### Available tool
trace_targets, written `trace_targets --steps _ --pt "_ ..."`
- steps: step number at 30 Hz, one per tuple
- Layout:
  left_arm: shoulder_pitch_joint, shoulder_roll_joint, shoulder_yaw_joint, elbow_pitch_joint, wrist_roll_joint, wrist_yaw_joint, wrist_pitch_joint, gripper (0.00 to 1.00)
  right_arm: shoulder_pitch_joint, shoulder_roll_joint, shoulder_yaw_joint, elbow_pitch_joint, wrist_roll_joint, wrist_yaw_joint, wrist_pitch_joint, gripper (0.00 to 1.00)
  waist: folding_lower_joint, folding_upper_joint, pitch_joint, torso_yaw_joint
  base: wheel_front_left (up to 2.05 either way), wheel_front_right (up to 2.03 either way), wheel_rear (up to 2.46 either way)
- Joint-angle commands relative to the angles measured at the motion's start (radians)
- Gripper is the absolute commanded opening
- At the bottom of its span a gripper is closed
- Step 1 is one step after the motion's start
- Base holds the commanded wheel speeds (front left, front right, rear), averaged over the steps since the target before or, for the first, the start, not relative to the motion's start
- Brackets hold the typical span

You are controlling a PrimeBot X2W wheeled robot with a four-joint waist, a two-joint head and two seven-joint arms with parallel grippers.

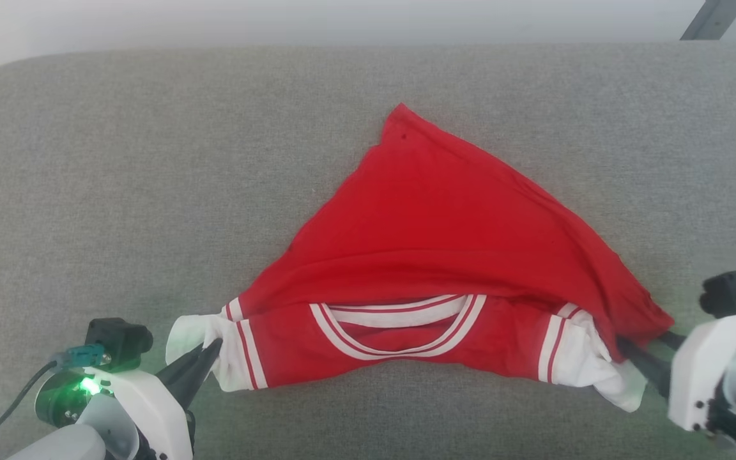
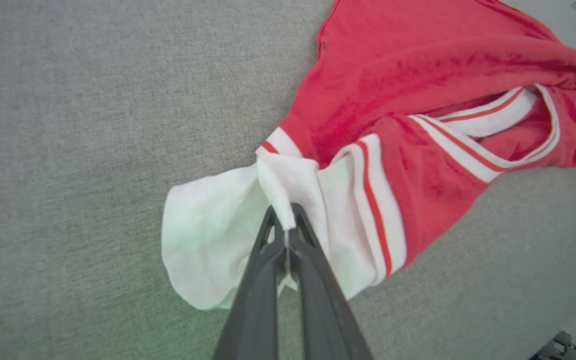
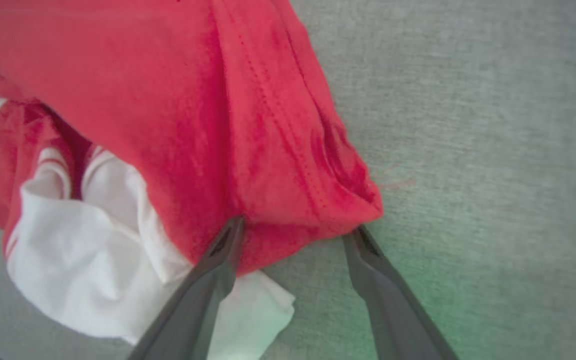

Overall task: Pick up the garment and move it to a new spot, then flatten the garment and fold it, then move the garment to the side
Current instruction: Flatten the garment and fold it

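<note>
The garment [image 1: 444,255] lies bunched in a rough triangle on the grey padded surface [image 1: 87,191], collar toward the robot. The left gripper [image 2: 284,220] is clenched on a white sleeve. The right gripper [image 3: 298,225] is spread wide, its 2 fingers astride a red hem corner, gripping nothing. The cloth looks light and limp and will probably sag, so it is best held at the sleeves or shoulder seams

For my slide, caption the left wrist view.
Left gripper pinches the white sleeve of the garment on the grey surface.

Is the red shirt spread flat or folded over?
Folded over: the garment lies as a rumpled triangle, red body doubled down onto the collar.
</note>
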Motion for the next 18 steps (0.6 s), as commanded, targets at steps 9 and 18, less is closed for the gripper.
trace_targets --steps 9,18 --pt "0.017 -0.007 -0.007 -0.012 0.007 0.014 -0.004 0.00 -0.014 -0.015 -0.049 -0.291 -0.057 -0.002 0.076 1.00 0.0000 0.0000 -0.023 0.014 0.00 0.00 0.00" --pt "-0.031 -0.032 -0.017 -0.011 0.025 -0.001 0.018 0.00 -0.319 -0.008 0.119 -0.153 -0.132 -0.002 -0.012 1.00 0.0000 0.0000 -0.004 0.080 0.00 0.00 0.00"
